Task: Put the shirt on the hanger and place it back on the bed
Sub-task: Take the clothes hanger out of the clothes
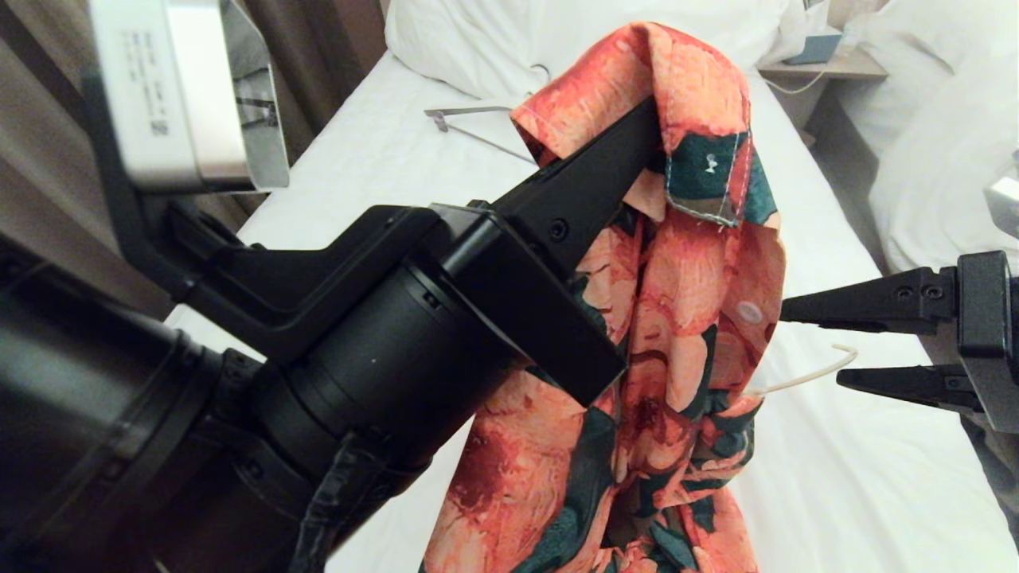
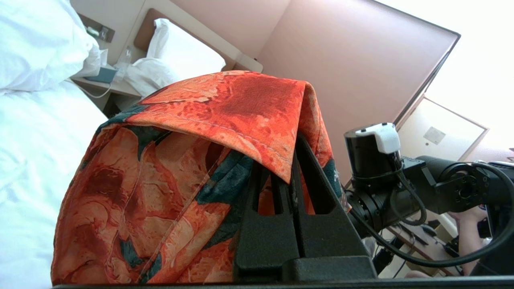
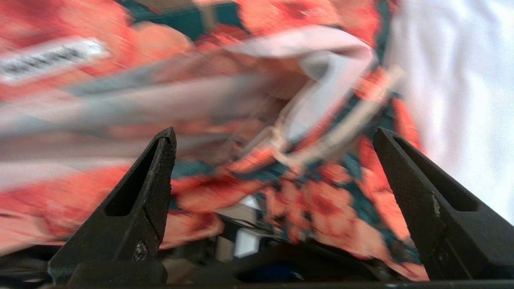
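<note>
The flowered orange-and-green shirt (image 1: 685,334) hangs above the white bed (image 1: 374,167), held up by its collar. My left gripper (image 1: 646,127) is shut on that collar fold, and its fingertips are buried under the cloth (image 2: 295,160). The thin cream hanger's hook (image 1: 804,376) pokes out of the shirt's right side; the rest of the hanger is hidden inside. My right gripper (image 1: 812,346) stands open just right of the shirt, its fingers either side of the hook's tip without touching it. In the right wrist view the shirt (image 3: 321,192) fills the space ahead of the open gripper (image 3: 274,134).
A thicker hanger with a grey metal bar (image 1: 470,127) lies on the sheet near the pillow (image 1: 493,40). A nightstand (image 1: 828,68) and a second bed with a rumpled duvet (image 1: 939,159) stand to the right. Curtains (image 1: 40,175) hang at the left.
</note>
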### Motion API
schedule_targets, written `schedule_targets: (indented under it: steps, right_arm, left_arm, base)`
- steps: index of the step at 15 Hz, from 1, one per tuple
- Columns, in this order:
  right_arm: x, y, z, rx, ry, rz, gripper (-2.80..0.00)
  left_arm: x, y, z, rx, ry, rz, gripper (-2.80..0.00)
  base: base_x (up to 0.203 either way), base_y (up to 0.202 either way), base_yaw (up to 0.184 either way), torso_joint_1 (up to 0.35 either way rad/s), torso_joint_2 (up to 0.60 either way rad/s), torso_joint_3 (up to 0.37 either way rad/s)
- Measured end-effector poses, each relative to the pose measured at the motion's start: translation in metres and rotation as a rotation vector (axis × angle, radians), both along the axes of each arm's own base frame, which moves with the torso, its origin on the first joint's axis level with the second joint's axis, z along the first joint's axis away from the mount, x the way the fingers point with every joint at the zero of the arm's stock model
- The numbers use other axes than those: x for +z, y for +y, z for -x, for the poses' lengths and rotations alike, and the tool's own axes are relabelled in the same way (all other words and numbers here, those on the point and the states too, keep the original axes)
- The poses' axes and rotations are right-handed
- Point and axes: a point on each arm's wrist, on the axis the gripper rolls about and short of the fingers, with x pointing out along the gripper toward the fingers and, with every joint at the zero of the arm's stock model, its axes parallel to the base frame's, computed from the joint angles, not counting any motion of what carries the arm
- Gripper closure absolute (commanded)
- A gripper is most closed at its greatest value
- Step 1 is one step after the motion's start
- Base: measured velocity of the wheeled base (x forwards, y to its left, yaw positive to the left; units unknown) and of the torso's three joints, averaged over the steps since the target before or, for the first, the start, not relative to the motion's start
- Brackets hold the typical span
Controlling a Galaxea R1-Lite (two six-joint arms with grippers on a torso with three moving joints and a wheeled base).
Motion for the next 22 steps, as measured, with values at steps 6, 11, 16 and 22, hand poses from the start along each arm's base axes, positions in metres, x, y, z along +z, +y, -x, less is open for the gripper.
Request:
schedule_targets:
  steps: [6,11,16,22]
  right_arm:
    - [-0.007,-0.018,0.018,-0.027,-0.016,0.360,-2.80]
    - [-0.001,-0.012,0.041,0.140,-0.140,0.427,-2.80]
    - [-0.016,0.009,0.032,0.152,-0.246,0.506,-2.80]
    - [-0.024,0.023,0.021,0.115,-0.347,0.482,-2.80]
  left_arm:
    - [0.002,0.002,-0.004,0.017,-0.004,0.008,0.00]
    - [0.002,0.002,-0.005,0.019,-0.003,0.008,0.00]
    - [0.003,0.002,-0.004,0.020,-0.004,0.009,0.00]
    - [0.003,0.002,-0.004,0.019,-0.004,0.010,0.00]
  base:
    - [0.000,0.000,0.000,0.000,0.00,0.000]
    - [0.000,0.000,0.000,0.000,0.00,0.000]
    - [0.000,0.000,0.000,0.000,0.00,0.000]
    - [0.000,0.000,0.000,0.000,0.00,0.000]
